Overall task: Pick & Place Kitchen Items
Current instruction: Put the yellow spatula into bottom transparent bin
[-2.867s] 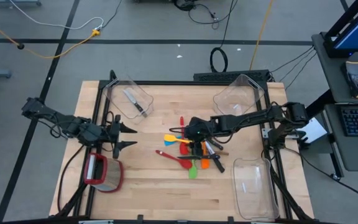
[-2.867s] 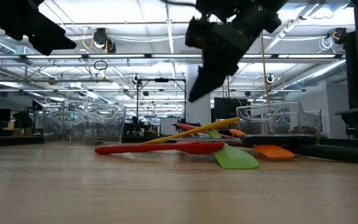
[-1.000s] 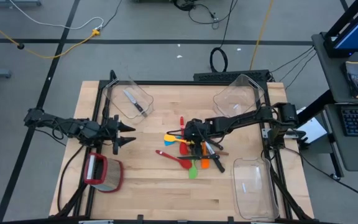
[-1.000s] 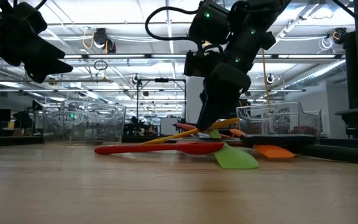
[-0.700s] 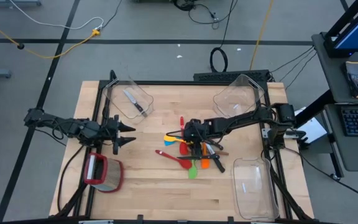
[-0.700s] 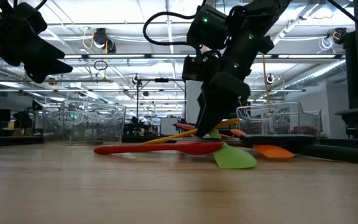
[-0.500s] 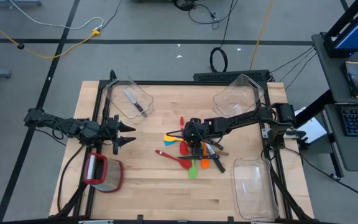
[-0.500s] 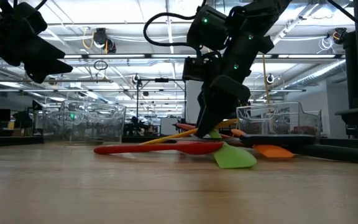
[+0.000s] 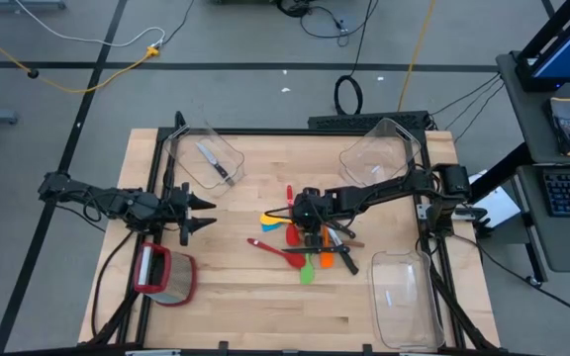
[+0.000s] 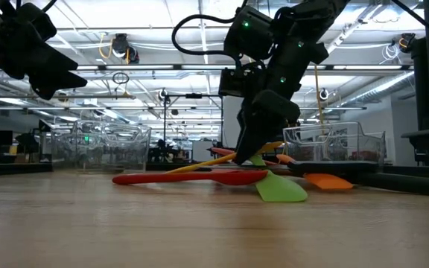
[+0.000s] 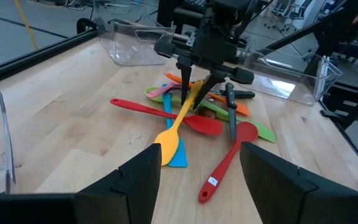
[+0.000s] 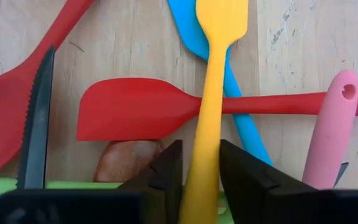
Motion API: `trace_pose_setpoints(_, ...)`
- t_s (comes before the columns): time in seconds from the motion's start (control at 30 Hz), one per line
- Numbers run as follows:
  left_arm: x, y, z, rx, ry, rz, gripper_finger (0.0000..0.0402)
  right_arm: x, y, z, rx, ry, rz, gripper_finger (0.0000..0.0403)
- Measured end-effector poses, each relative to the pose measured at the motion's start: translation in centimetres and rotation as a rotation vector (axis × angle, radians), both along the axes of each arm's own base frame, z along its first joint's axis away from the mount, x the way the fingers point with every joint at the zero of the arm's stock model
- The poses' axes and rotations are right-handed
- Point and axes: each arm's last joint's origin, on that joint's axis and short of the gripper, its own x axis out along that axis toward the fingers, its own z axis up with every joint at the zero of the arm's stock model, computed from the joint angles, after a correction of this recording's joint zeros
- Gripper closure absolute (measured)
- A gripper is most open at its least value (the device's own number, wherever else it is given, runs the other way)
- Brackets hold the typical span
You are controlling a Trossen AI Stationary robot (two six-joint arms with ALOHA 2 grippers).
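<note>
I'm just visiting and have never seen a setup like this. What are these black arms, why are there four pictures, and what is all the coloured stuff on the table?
These are two robot arms at a wooden table, each ending in a two-finger gripper. One picture looks straight down, one looks level across the tabletop, and two come from cameras on the arms' wrists.

In the middle lies a pile of kitchen utensils: a yellow spatula, red spatula, blue spatula, pink handle and a black-handled knife. Clear bins stand near the corners; one holds a knife.

The right gripper is down in the pile, its fingers on either side of the yellow spatula's handle. The left gripper waits open at the table's left side, holding nothing.
</note>
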Motion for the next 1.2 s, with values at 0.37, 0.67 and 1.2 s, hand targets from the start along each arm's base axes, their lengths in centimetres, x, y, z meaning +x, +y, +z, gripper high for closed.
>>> trace_pose_setpoints(0.37,0.0,0.0,0.0,0.000,0.000,0.000,0.0179,0.1,0.0,0.0,0.005,-0.007,-0.007,0.0357)
trace_pose_setpoints(0.67,0.0,0.0,0.0,-0.010,-0.002,0.002,0.0179,0.2,0.1,1.0,0.005,-0.060,-0.003,0.0361)
trace_pose_setpoints(1.2,0.0,0.0,-0.1,-0.057,0.010,0.019,0.0179,-1.8,-0.2,8.5,0.035,-0.314,-0.060,0.0362)
